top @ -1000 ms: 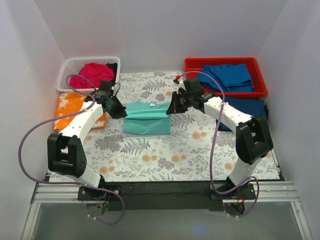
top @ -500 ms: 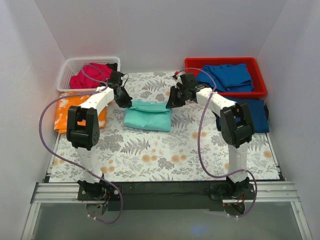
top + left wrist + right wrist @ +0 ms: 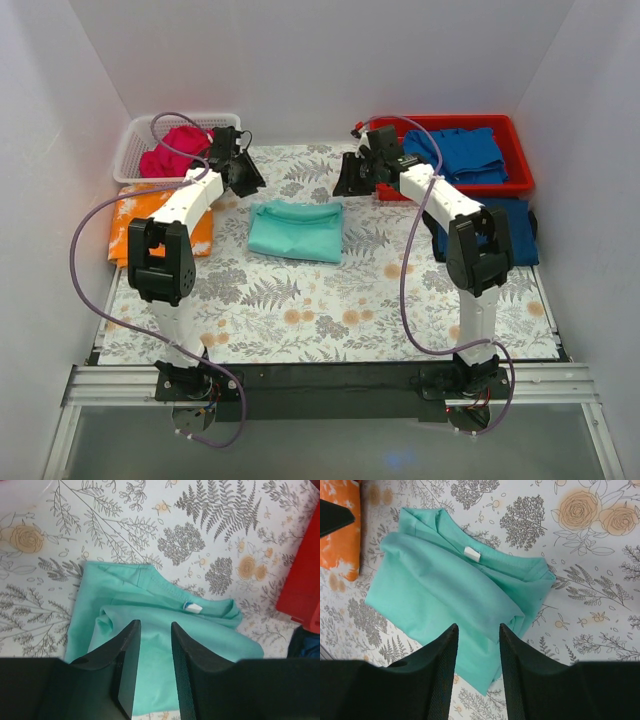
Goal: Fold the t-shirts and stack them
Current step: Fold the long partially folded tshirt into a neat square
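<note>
A mint-teal t-shirt lies folded on the fern-printed sheet, its white neck label facing up. My left gripper hangs above and behind the shirt's far left corner. In the left wrist view this gripper is open, with only the teal cloth showing far below the gap. My right gripper hovers off the far right corner. The right wrist view shows it open and empty over the same shirt.
A white basket at the back left holds a magenta shirt. An orange mottled shirt lies folded beside it. The red bin at the back right holds a blue shirt; another blue one lies in front of it.
Both grippers carried the teal shirt's edge toward the back, then opened and let go. They have drawn back, and the shirt now lies flat, folded in half.
</note>
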You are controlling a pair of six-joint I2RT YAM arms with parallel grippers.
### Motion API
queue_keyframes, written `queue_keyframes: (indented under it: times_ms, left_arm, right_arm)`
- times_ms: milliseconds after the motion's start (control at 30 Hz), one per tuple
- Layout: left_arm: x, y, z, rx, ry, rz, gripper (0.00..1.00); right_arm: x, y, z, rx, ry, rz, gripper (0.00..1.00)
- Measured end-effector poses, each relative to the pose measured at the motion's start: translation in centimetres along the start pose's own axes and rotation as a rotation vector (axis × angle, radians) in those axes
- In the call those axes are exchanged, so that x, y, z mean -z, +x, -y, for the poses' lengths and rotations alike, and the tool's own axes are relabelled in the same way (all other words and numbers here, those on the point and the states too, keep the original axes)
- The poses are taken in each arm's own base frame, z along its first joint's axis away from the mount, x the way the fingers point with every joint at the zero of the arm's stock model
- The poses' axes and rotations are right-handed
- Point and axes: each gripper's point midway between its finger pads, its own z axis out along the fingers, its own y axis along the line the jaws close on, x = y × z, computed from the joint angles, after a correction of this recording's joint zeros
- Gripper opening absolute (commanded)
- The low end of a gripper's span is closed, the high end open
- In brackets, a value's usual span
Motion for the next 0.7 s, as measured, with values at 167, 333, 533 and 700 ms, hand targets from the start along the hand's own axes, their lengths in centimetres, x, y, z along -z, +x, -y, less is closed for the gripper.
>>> queue_keyframes:
  times_ms: [167, 333, 533, 700]
  left_arm:
    - [2.9, 1.0, -0.1, 0.009, 0.043, 0.012, 0.29]
    - [3.3, 4.6, -1.1, 0.021, 0.075, -0.072, 0.26]
    - [1.5, 7.8, -2.8, 0.041, 0.043, -0.174, 0.23]
    - [-0.8, 8.8, -3.7, 0.054, 0.007, -0.22, 0.23]
  right_arm:
    - [1.3, 2.4, -0.1, -0.002, 0.007, -0.03, 0.43]
    - [1.1, 6.1, -0.2, -0.023, -0.003, -0.105, 0.42]
    - [-0.1, 8.2, -0.4, -0.046, -0.029, -0.165, 0.41]
    - [-2.7, 7.6, 0.2, -0.051, -0.036, -0.175, 0.41]
